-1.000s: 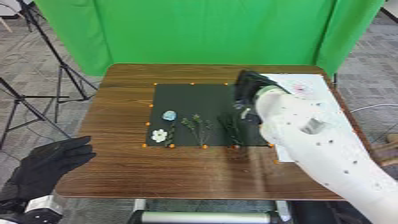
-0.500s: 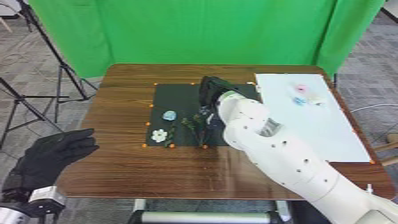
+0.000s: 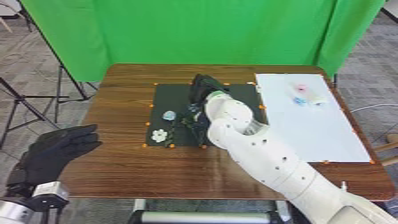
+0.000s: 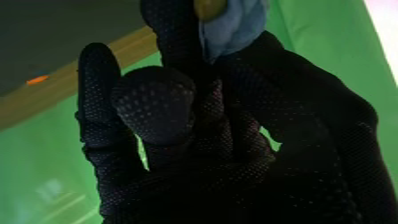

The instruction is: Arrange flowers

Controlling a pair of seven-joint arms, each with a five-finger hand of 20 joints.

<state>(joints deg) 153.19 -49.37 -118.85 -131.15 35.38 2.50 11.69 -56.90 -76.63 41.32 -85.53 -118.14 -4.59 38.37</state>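
Note:
My right hand is over the middle of the black mat, palm side hidden. In the right wrist view the curled fingers and thumb of my right hand pinch a blue flower. On the mat's left part lie a light blue flower and, nearer the front, a white flower. Green sprigs lie beside them, partly covered by the right arm. My left hand hangs open off the table's left edge, holding nothing.
A white board on the table's right side bears a pink flower, a blue one and a pale one. Orange dots edge mat and board. A green curtain hangs behind the table.
My right hand has moved left from the board's side to the mat's middle, uncovering the white board and its flowers. My left hand has risen slightly in the head view.

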